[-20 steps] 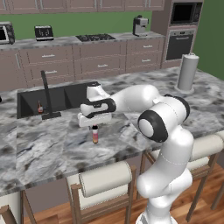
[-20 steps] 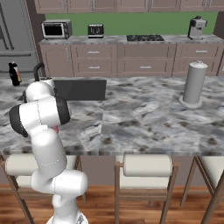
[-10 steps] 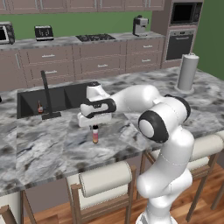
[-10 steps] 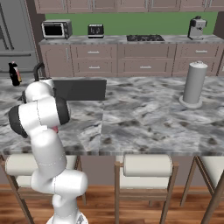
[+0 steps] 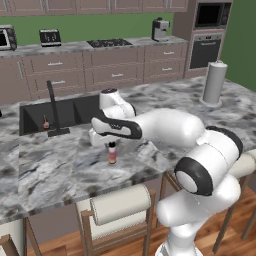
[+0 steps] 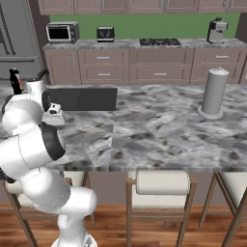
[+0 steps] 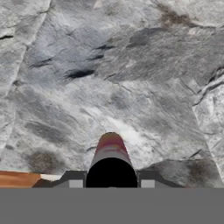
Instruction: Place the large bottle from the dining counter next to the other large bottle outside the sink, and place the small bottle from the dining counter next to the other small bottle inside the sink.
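End effector reads to me as clamped on the small bottle, its 2 fingers hugging the cap; the bottle stands upright on the counter, near the sink.

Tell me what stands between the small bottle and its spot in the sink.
The faucet rises from the sink's near rim, right beside the other small bottle, so it stands close to the way. The gripper grips the small bottle on the dining counter.
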You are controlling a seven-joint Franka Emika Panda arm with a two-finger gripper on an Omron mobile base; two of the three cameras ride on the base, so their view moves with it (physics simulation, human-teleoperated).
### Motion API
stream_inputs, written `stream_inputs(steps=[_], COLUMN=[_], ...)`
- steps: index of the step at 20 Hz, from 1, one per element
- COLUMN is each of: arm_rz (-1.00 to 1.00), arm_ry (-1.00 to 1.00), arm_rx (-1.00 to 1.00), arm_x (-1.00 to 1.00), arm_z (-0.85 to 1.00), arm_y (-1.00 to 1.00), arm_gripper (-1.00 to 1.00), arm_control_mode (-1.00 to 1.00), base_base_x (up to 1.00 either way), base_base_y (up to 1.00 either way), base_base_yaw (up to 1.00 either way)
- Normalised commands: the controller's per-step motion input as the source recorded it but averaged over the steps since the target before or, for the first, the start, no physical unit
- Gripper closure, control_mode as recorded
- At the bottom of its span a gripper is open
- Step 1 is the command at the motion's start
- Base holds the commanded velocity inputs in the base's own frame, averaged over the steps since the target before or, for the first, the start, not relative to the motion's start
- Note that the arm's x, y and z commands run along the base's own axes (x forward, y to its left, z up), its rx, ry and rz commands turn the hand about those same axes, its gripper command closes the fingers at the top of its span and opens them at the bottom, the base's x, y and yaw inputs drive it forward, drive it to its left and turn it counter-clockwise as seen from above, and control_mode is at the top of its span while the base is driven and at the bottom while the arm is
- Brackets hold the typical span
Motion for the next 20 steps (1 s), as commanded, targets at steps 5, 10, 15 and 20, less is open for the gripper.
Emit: stream_inputs(steps=[5,10,15,20], arm_rz=[0.07,0.05,0.02,0.00], arm_ry=[-0.01,0.00,0.00,0.02], arm_rx=[0.00,0.03,0.05,0.01], arm_x=[-0.46,-0.18,-0.47,-0.75], arm_z=[0.57,0.70,0.68,0.43], arm_y=[-0.19,-0.43,-0.44,-0.34], arm_gripper=[1.00,1.00,1.00,1.00], arm_control_mode=[-1.00,-1.00,-1.00,-1.00], base_base_x=[0.00,0.00,0.00,0.00], base_base_y=[0.00,0.00,0.00,0.00], base_base_yaw=[0.00,0.00,0.00,0.00])
